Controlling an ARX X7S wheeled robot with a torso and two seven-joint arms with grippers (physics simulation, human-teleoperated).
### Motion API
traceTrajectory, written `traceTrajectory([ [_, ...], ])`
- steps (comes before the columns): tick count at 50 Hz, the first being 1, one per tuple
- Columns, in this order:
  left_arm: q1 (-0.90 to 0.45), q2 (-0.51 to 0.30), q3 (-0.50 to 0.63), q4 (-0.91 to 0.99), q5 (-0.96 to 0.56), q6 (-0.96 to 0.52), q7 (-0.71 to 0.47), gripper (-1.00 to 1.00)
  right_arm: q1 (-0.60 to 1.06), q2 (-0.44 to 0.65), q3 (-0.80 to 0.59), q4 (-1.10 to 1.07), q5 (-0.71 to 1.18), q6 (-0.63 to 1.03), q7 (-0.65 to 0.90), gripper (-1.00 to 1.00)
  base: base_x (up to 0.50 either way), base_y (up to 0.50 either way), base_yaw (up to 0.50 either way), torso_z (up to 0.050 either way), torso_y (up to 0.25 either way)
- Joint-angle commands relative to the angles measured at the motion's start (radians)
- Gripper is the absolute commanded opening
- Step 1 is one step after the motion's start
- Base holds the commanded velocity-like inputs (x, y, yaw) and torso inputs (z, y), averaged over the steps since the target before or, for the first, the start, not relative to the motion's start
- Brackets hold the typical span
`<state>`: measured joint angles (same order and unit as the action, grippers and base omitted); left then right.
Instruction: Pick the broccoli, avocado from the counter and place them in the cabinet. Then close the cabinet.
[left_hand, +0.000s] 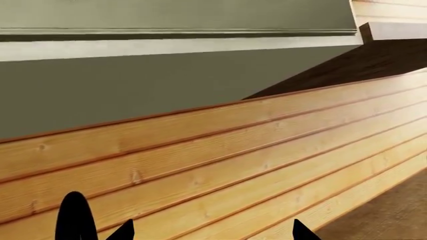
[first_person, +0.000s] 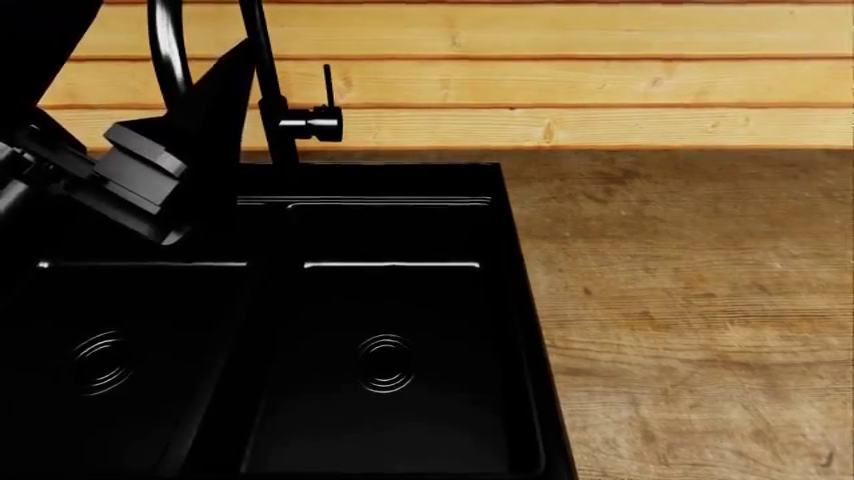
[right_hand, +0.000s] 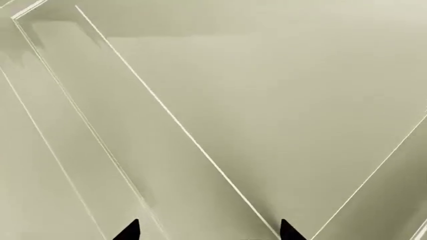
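Note:
The broccoli and the avocado are out of view in every frame. The brown wood-grain counter fills the right of the head view, bare beside the black double-basin sink. My left arm is raised at the upper left of that view. My left gripper is open with nothing between its tips and faces the pale plank wall, under a grey-green cabinet. My right gripper is also open and empty, close to flat pale grey-green cabinet panels. It does not show in the head view.
A tall black faucet stands behind the sink, right beside my left arm. The plank wall runs along the back of the counter. A black upright shape shows beside my left fingertips.

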<state>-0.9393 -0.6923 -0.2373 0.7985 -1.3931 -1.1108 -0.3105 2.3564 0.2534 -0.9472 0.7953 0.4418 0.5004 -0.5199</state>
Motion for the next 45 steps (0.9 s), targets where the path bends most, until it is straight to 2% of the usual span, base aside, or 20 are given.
traceTrajectory([
  [1, -0.015, -0.003, 0.015, -0.002, -0.003, 0.001, -0.002, 1.0, -0.002, -0.13, -0.164, 0.478, -0.128, -0.035, -0.142, 1.0, 0.0, 0.0, 0.0, 0.0, -0.013],
  [12, -0.02, -0.012, 0.019, -0.004, -0.011, 0.003, -0.007, 1.0, -0.017, -0.134, -0.14, 0.484, -0.195, -0.042, -0.169, 1.0, 0.01, 0.0, 0.01, 0.0, -0.013],
  [21, 0.0, -0.02, -0.001, -0.003, -0.01, 0.018, 0.0, 1.0, -0.07, 0.123, 0.011, -0.257, -0.033, 0.292, -0.093, 1.0, 0.01, 0.0, 0.01, 0.0, -0.01],
  [28, 0.007, -0.02, -0.003, 0.0, -0.013, 0.023, -0.007, 1.0, -0.083, 0.252, 0.158, -0.64, 0.108, 0.484, -0.016, 1.0, 0.0, 0.0, 0.0, 0.0, -0.001],
  [38, 0.002, -0.03, -0.012, -0.005, -0.027, 0.03, -0.016, 1.0, -0.115, 0.364, 0.308, -0.968, 0.264, 0.684, 0.07, 1.0, 0.0, 0.0, 0.0, 0.0, 0.0],
  [45, -0.005, -0.048, -0.036, -0.015, -0.061, 0.037, -0.032, 1.0, -0.196, 0.436, 0.451, -1.179, 0.405, 0.839, 0.177, 1.0, -0.01, 0.0, 0.0, 0.0, 0.0],
])
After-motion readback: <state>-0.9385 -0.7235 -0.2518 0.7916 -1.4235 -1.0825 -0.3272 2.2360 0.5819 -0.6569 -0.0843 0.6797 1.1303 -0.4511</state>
